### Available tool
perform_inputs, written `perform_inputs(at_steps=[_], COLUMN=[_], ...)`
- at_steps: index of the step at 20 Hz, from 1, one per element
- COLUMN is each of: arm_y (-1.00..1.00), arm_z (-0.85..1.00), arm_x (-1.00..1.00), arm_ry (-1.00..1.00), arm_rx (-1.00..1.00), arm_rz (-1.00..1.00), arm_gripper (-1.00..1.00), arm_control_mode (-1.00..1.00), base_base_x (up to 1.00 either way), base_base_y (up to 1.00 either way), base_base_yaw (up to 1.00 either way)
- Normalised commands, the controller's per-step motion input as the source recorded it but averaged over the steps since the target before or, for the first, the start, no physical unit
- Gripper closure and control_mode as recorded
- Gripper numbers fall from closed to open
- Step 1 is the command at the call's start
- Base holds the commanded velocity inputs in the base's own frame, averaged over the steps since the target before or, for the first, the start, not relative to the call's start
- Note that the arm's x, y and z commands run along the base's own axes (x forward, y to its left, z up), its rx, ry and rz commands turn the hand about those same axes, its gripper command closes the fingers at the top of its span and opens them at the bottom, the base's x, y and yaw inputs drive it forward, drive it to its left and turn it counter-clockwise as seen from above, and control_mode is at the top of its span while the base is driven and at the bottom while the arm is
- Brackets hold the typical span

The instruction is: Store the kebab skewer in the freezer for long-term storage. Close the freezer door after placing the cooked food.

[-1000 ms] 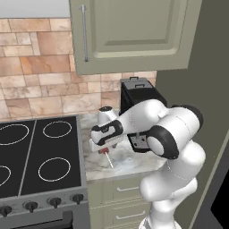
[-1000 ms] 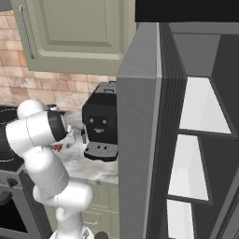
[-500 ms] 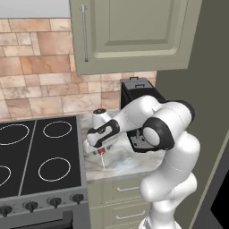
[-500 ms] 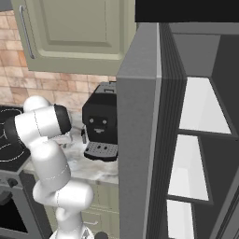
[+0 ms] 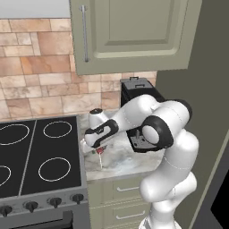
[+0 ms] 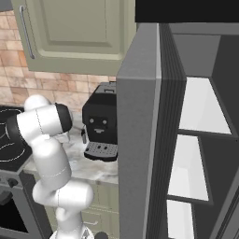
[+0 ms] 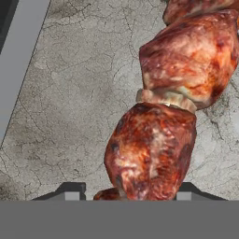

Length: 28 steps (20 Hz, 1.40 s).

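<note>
1. Left base view: claw [image 5: 99, 147] down on kebab skewer [image 5: 100, 155], lying on bench [image 5: 120, 163] beside stove.
2. Right base view: freezer [image 6: 191, 140] open, well apart.
3. Hand view: meat between fingertips [image 7: 70, 191]; grasp unconfirmed, cannot tell. Risk: off-centre pinch, skewer slips.

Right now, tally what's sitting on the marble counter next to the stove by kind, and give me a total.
Kebab skewer: 1
Coffee machine: 1
Total: 2
</note>
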Motion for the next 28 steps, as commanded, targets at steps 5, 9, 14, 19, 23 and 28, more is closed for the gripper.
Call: perform_inputs(at_steps=[5,9,14,19,23,28], arm_y=[0.0,-0.11,-0.37,-0.66,-0.79,-0.51], arm_z=[-0.1,0.04,0.63,0.84,0.73,0.87], arm_x=[0.0,-0.24,-0.89,-0.75,-0.89,-0.87], arm_ry=[0.01,0.03,0.0,0.0,-0.08,-0.13], arm_rx=[0.0,0.0,0.04,0.06,0.03,0.0], arm_rz=[0.0,-0.03,-0.15,-0.13,-0.12,-0.04], arm_gripper=[1.0,1.0,1.0,1.0,1.0,1.0], arm_control_mode=[-1.0,-1.0,-1.0,-1.0,-1.0,-1.0], base_base_x=[0.0,0.0,0.0,0.0,0.0,0.0], base_base_y=[0.0,0.0,0.0,0.0,0.0,0.0], base_base_yaw=[0.0,0.0,0.0,0.0,0.0,0.0])
